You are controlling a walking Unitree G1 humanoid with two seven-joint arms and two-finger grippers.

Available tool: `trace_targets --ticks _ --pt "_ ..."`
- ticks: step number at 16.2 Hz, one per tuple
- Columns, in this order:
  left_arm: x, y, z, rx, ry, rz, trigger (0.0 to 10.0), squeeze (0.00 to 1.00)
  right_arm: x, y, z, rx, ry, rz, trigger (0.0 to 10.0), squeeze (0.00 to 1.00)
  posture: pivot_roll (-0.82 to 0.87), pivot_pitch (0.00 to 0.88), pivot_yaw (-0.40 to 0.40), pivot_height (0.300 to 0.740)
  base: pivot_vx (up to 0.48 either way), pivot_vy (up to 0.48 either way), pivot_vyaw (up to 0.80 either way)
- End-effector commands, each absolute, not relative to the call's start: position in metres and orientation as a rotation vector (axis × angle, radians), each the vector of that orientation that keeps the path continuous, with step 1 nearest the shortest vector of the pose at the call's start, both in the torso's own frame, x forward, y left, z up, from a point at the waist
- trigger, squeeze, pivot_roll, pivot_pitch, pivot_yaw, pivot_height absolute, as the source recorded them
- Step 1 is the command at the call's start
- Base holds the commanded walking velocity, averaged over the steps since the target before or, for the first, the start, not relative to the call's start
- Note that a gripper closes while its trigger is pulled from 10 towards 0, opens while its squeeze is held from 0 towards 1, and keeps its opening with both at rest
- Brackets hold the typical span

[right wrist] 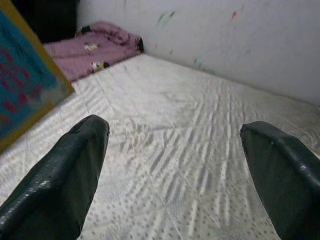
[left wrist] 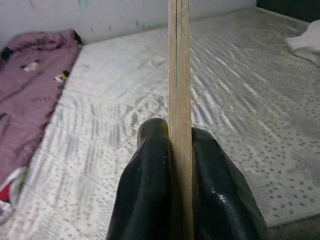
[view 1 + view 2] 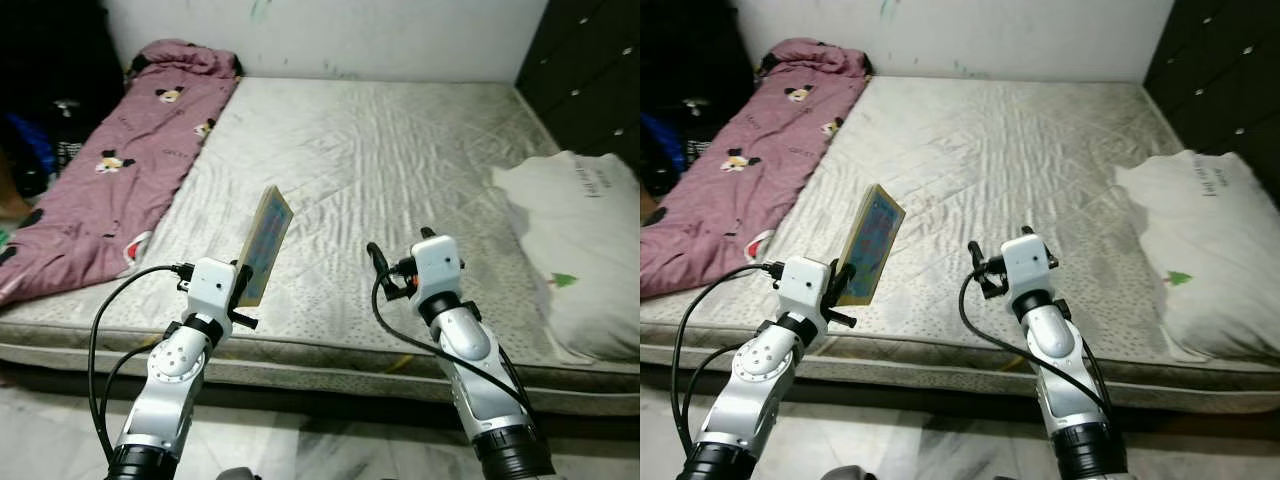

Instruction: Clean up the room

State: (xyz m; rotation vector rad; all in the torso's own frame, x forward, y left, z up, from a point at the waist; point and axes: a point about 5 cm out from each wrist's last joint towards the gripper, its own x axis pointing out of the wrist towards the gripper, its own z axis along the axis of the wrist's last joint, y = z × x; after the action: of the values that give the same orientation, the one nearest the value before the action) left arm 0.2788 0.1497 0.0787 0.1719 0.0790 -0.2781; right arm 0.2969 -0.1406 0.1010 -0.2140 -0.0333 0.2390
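1. Up front, the left gripper (image 2: 172, 150) pinches a thin book (image 3: 265, 245) by its lower edge — in the left wrist view the two black fingers (image 2: 145, 185) press flat against either side of the yellowish page edge, with no gap showing.
2. Held so, the book stands nearly upright and tilted a little, lifted clear above the near edge of the mattress (image 3: 380, 150); its cover is blue-green with red marks and a yellow border.
3. Opposite it, the right gripper (image 1: 175, 145) hovers over the mattress with its fingers spread wide — nothing lies between them, and they touch nothing.
4. From the right wrist view, a corner of the book's cover shows beside one finger, apart from it.
5. Both silver arms reach forward from the near side of the bed, the left arm at the left and the right arm near the middle.
6. Along the left side of the mattress lies a purple blanket (image 3: 120, 170) printed with cartoon mouse figures, bunched up at the far end by the wall (image 3: 400, 30).
7. At the right edge a white pillow (image 3: 585, 250) rests on the mattress, with a small green mark on its cover.
8. Behind the pillow stands a dark headboard (image 3: 590, 70).
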Motion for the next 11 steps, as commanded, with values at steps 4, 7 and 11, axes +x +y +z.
trace_targets --ticks 4,7,11 --pt "0.274 0.165 0.097 0.203 -0.073 -0.081 10.0 0.00 0.298 -0.159 0.093 -0.095 -0.035 0.014 10.0 0.00 0.01 0.000 0.027 0.740 0.000 0.000 0.00" --pt "0.270 0.180 0.094 0.172 -0.053 0.019 10.0 0.00 0.290 -0.154 0.079 -0.007 0.005 -0.076 10.0 0.00 0.01 0.000 0.052 0.740 0.000 0.000 0.00" --pt "0.274 0.164 0.087 0.150 -0.027 -0.065 10.0 0.00 0.291 -0.154 0.078 0.047 0.010 -0.092 10.0 0.00 -0.02 0.000 0.061 0.740 0.000 0.000 -0.80"
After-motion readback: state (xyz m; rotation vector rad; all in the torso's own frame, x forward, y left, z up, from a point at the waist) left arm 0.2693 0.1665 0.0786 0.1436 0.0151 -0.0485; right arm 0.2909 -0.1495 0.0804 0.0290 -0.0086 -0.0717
